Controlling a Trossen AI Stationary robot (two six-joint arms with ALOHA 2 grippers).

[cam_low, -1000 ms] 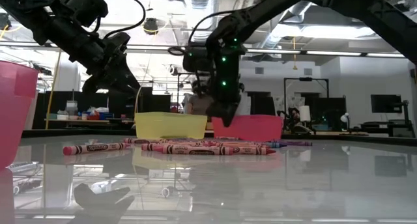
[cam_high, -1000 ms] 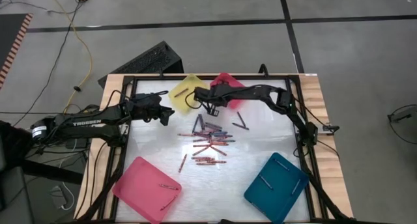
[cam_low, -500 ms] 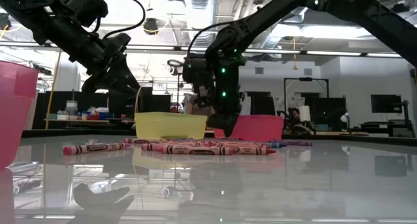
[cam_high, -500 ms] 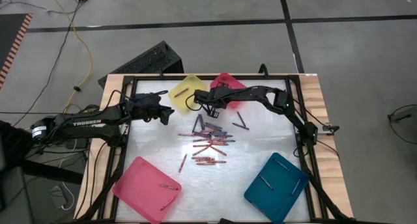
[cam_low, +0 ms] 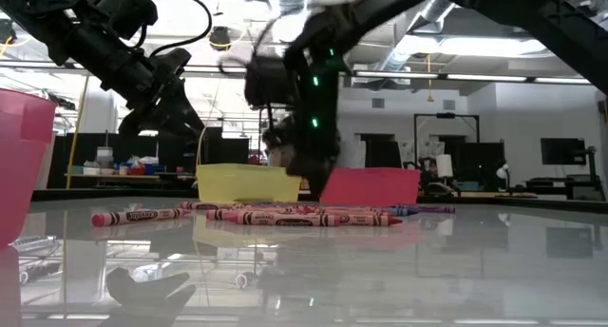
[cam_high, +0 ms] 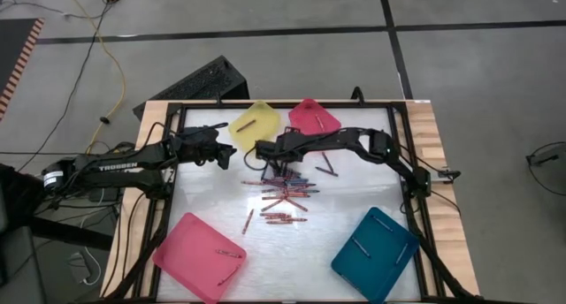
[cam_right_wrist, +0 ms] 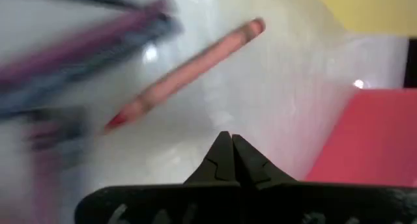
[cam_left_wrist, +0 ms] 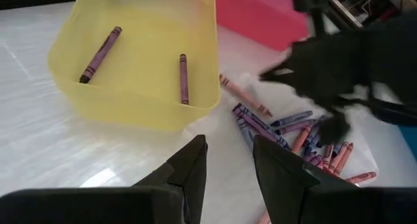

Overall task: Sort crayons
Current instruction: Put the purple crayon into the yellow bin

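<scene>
A heap of red, pink and bluish crayons lies flat mid-table; it also shows in the left wrist view. My right gripper hangs shut and holding nothing just over the heap's far left end, above one pink crayon; its fingertips are pressed together. My left gripper waits open in the air by the yellow tray, its fingers holding nothing. Two purple crayons lie in that tray.
A pink tray stands at the far edge beside the yellow one. A second pink tray is at the near left and a teal tray at the near right, the pink one holding two crayons and the teal one three. A black frame rims the table.
My right gripper has swung from beside the far pink tray toward the table's left and near edge and now hangs over the heap's far end, a little lower. It stayed shut. The crayons have not moved.
</scene>
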